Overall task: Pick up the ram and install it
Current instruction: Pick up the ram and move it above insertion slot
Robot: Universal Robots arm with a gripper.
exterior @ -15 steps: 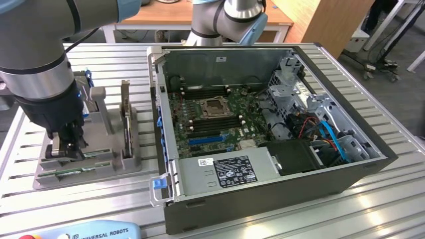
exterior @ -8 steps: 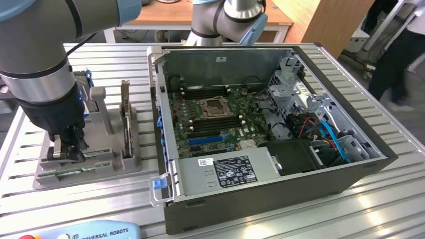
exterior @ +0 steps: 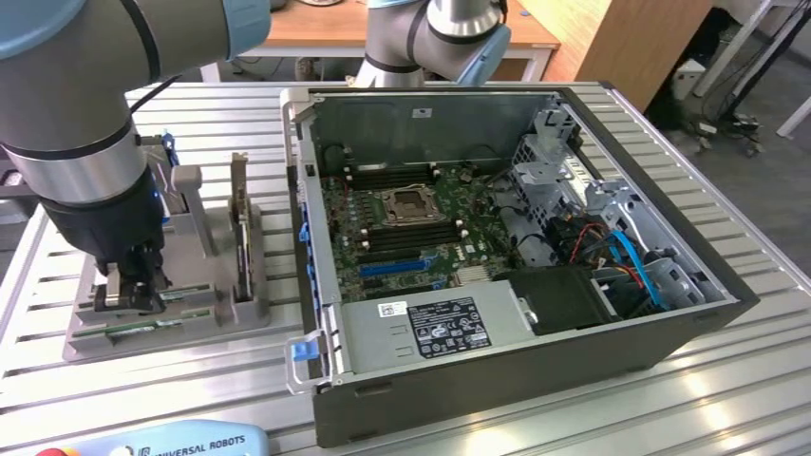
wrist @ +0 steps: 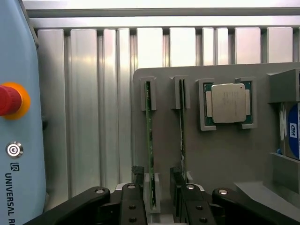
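Now, lower left in the exterior view, the gripper (exterior: 131, 288) stood partly open astride the ram (wrist: 149, 140), gripping nothing; its finger (wrist: 177, 178) crowded the neighbouring stick (wrist: 182, 126) and risked snagging it.

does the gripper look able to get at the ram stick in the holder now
Likely yes: the open gripper straddles the ram stick standing on edge in the gray holder, with nothing over it. The second ram stick beside one finger leaves little room.
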